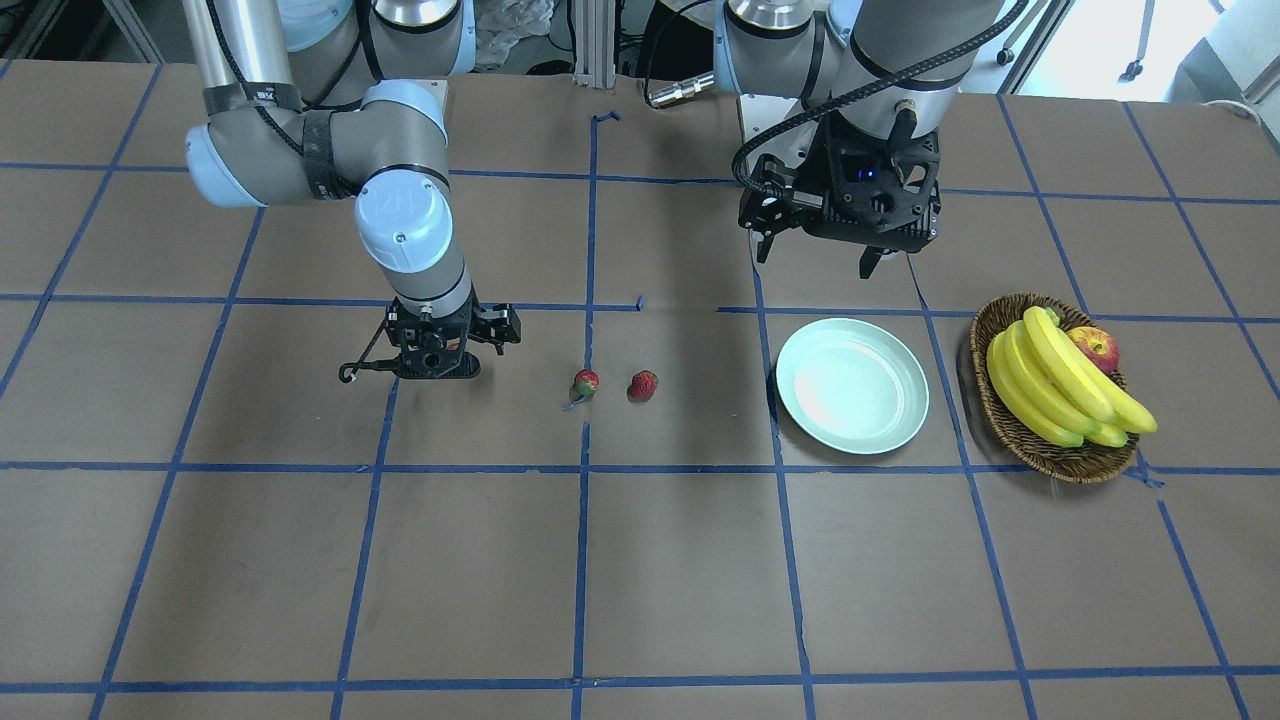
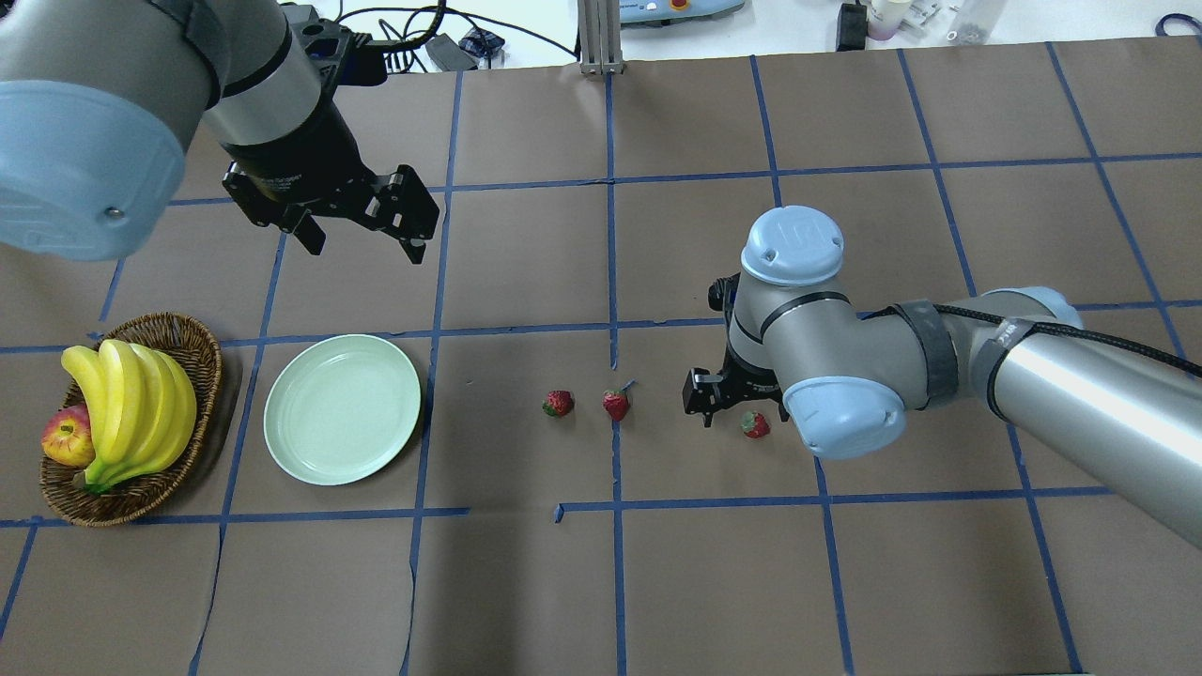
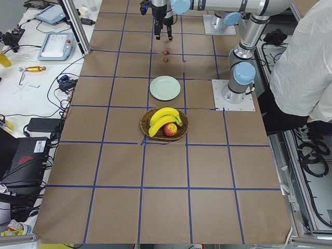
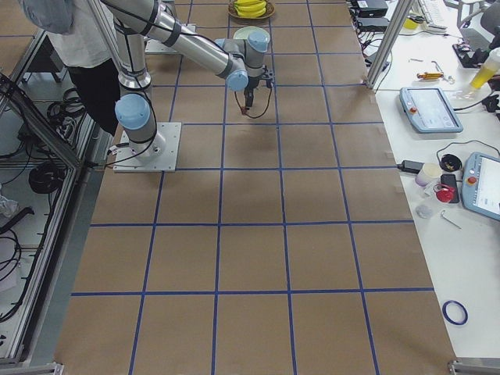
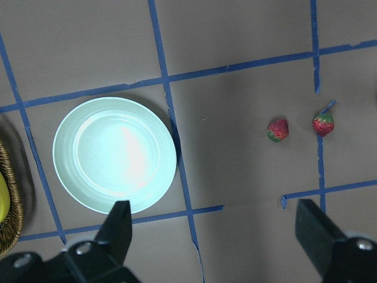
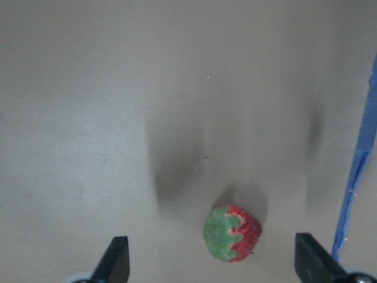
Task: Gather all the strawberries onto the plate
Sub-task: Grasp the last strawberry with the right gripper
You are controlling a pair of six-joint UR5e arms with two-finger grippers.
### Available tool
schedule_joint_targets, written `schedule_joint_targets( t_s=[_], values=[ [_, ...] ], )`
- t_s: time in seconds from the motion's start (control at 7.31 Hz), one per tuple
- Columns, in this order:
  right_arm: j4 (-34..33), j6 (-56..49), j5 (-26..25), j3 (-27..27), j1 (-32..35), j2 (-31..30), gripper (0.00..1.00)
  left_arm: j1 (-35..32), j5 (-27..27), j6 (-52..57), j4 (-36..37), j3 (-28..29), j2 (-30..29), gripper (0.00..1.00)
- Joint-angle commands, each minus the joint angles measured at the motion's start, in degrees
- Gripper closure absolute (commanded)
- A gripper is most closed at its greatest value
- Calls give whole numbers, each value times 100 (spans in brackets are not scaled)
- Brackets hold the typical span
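Observation:
Three strawberries lie on the brown table. Two of them [image 2: 558, 403] [image 2: 616, 405] lie side by side near the centre line; they also show in the left wrist view [image 5: 278, 130] [image 5: 323, 124]. The third strawberry [image 2: 755, 424] lies under my right gripper [image 1: 435, 370], which is open and low over the table. In the right wrist view this strawberry [image 6: 232, 233] sits between the spread fingers. The pale mint plate [image 2: 342, 408] is empty. My left gripper [image 2: 365, 251] is open and empty, raised above the table beyond the plate.
A wicker basket [image 2: 202, 343] with bananas [image 2: 131, 404] and an apple [image 2: 66, 439] stands left of the plate in the overhead view. Blue tape lines grid the table. A person stands by the robot base in the side views.

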Motion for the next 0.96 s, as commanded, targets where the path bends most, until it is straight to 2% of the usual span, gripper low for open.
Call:
schedule_joint_targets(
  t_s=[0.0,0.14,0.27,0.41,0.68,0.82],
  values=[
    [-153,-20,-32,178,-38,-4,16,0,0,-2,0,-2,-1,0],
    [-145,-37,-41,186,-38,5,32,0,0,-2,0,-2,-1,0],
    [-153,-64,-50,195,-38,14,63,0,0,-2,0,-2,-1,0],
    [-162,-73,-320,187,-38,57,71,0,0,-2,0,7,-1,0],
    [-354,-73,-358,108,-38,110,92,0,0,-2,0,-2,-1,0],
    [-381,6,-341,-41,23,93,93,0,0,-2,0,7,-1,0]
  ],
)
